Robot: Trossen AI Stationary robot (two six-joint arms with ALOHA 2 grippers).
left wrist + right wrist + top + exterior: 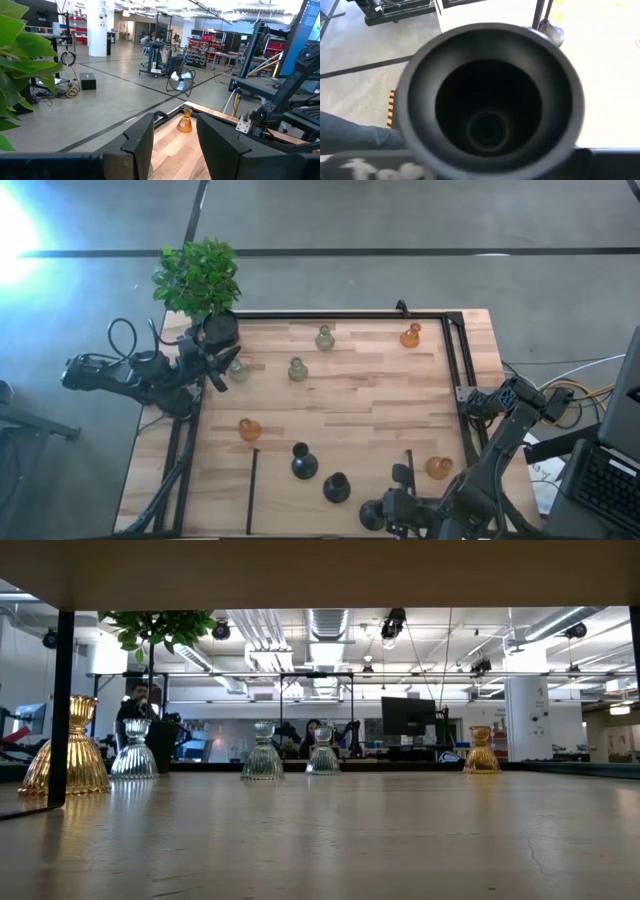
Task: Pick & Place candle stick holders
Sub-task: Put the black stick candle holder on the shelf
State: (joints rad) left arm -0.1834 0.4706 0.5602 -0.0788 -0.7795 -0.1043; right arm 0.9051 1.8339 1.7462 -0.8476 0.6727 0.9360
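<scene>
My right claw [395, 508] hung right against a black candle stick holder [490, 107] at the bench edge opposite the potted plant [198, 278], near two more black holders [304, 464], probably grouping by colour, though I couldn't tell whether it gripped; my left claw [174, 132] waited open, empty.

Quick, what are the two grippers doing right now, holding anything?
Left gripper: open, holding nothing, by the plant pot at the table's far left corner.
Right gripper: at a black candle stick holder on the near edge; grip cannot be told.
</scene>
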